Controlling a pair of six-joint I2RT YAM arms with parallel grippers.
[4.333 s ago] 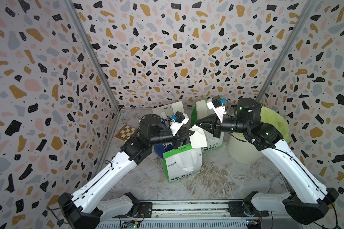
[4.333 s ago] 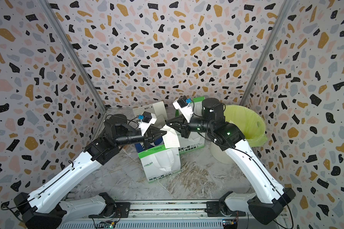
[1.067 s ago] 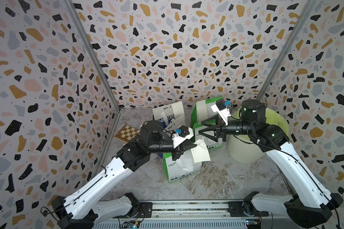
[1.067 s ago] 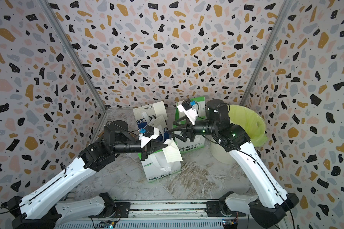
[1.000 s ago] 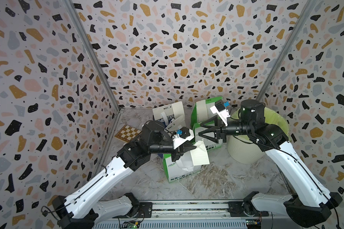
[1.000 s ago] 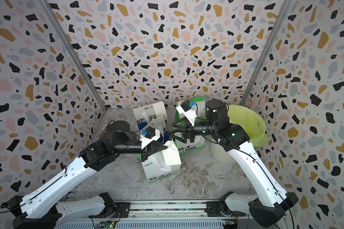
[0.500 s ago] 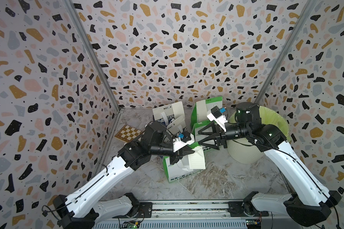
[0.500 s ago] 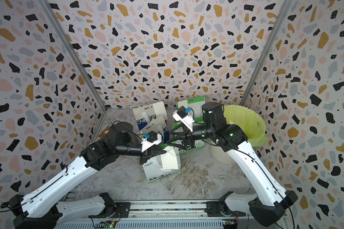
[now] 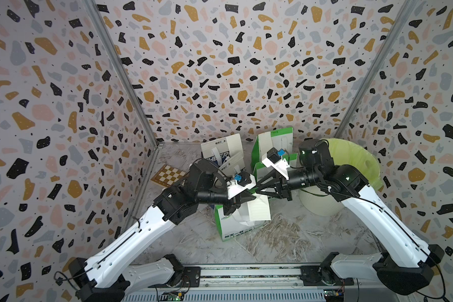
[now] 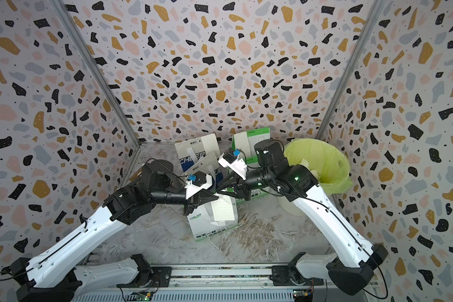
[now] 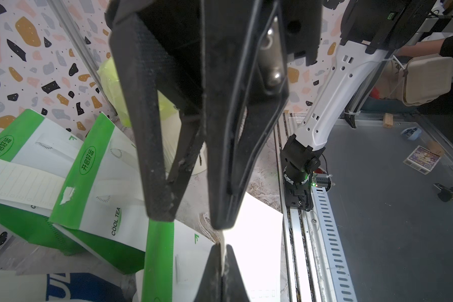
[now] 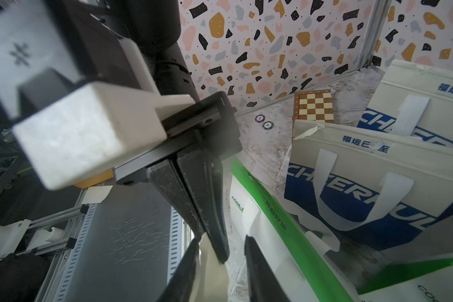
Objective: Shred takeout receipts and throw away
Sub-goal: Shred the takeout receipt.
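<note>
Left tool (image 11: 221,251) clenched on receipt (image 11: 256,235); right tool (image 11: 190,219) jaws apart, straddling same edge. Watch: it may pinch left tool's tip, or paper slips, no tear.

— What is reading on the green-and-white bag (image 10: 203,233) lying at the bench's middle?
— "COOL TEA" is running up its white face, and a green oval is carrying "开启好运".
— And the blue-and-white bag (image 12: 356,159) toward the far edge?
— Big white letters are spelling "CHEER"; smaller blue characters beginning "福运" are sitting along its cream top.
</note>
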